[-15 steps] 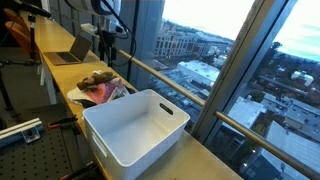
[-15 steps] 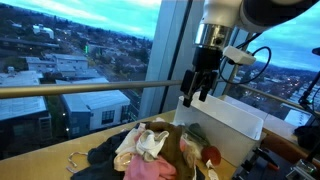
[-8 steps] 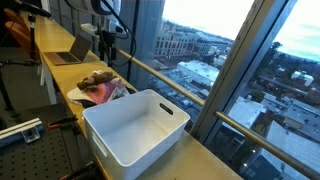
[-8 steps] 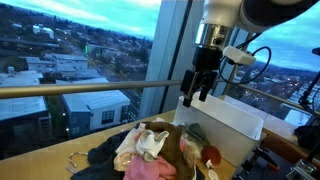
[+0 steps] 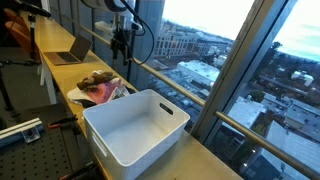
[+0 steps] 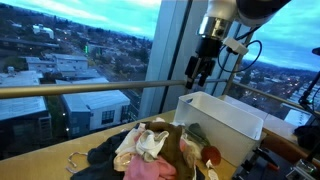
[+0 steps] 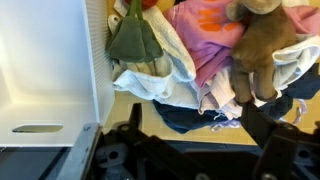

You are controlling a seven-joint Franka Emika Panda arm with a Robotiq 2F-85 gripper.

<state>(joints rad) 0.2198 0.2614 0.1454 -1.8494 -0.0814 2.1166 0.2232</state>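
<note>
Wrist view: clothes pile [image 7: 215,55] lies just beside white bin [image 7: 45,70].

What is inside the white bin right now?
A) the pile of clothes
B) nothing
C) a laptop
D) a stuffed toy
B: in an exterior view the white bin shows a bare inside, while the pile of clothes lies beside it, outside its walls.

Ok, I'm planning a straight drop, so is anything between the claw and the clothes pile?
Nothing visible. The open claw hangs above the clothes pile with only air between them. The white bin stands beside the pile, not over it.
</note>
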